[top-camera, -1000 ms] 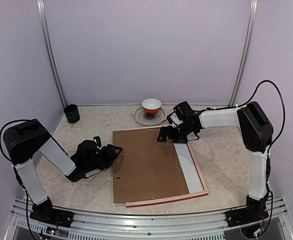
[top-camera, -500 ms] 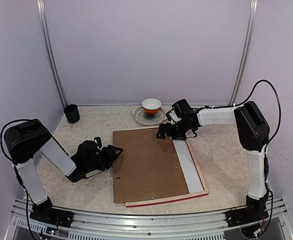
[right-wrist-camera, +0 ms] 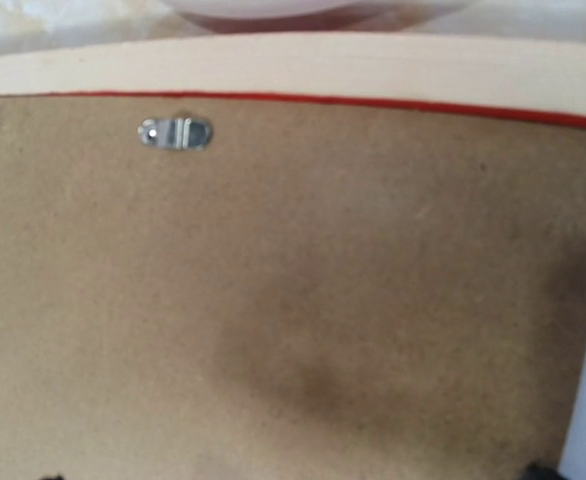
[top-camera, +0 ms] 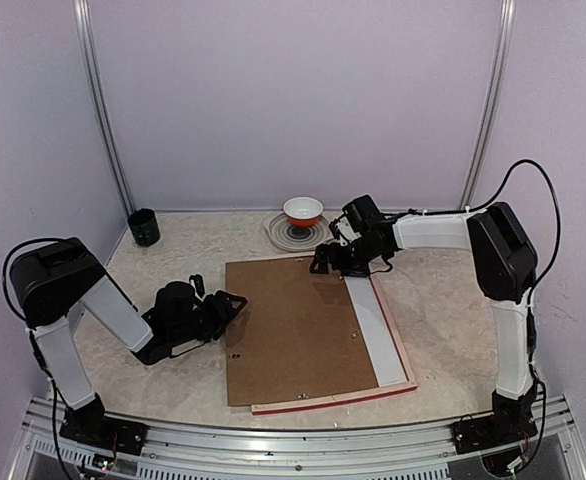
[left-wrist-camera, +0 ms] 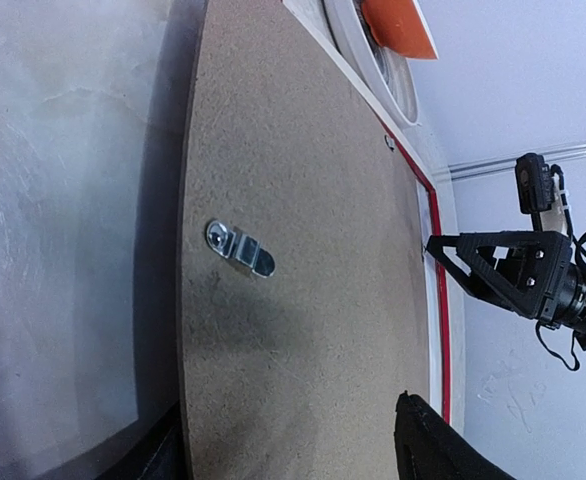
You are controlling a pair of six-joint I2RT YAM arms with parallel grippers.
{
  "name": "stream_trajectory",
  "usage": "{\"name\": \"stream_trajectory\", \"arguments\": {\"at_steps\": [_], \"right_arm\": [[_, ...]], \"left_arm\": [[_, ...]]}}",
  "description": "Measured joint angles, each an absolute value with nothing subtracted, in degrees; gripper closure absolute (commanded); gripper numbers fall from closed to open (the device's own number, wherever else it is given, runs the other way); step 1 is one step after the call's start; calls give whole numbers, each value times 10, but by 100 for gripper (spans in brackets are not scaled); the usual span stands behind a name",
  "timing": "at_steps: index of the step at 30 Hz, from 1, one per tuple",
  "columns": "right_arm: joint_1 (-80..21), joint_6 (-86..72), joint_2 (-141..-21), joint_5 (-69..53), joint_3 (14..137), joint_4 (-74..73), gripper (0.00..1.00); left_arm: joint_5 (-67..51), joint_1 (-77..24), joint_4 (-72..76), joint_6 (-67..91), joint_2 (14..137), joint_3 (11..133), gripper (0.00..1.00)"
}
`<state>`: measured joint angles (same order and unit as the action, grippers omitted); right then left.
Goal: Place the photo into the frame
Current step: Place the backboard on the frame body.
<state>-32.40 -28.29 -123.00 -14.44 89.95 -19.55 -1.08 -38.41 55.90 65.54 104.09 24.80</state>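
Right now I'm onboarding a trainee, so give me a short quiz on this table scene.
1. True or false: the brown backing board lies on the frame, leaving a white strip bare along its right side.
2. What sits on the plate at the far side of the table? A) a bowl B) a bottle C) a spoon
3. Fill in: the right claw is over the board's far ___ corner.

Key: 1 true; 2 A; 3 right.
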Motion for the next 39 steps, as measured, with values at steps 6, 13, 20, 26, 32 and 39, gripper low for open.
{"name": "stream_trajectory", "arguments": {"at_steps": [6, 13, 20, 26, 32, 39], "right_arm": [[-324, -283, -1232, -150, 900, -190, 1], [-324, -283, -1231, -155, 893, -180, 1], [-321, -284, -1227, -153, 882, -169, 1], [-318, -284, -1224, -152, 870, -160, 1], [-317, -286, -1223, -154, 865, -160, 1], [-317, -289, -1223, -163, 865, -158, 1]], "left_arm": [[-11, -384, 564, 656, 1044, 248, 36], [-11, -384, 566, 657, 1045, 248, 36], [-11, -384, 569, 658, 1047, 248, 36], [-11, -384, 576, 660, 1051, 248, 36], [-11, -384, 583, 662, 1054, 248, 36], [-13, -384, 588, 662, 1058, 248, 36]]}}
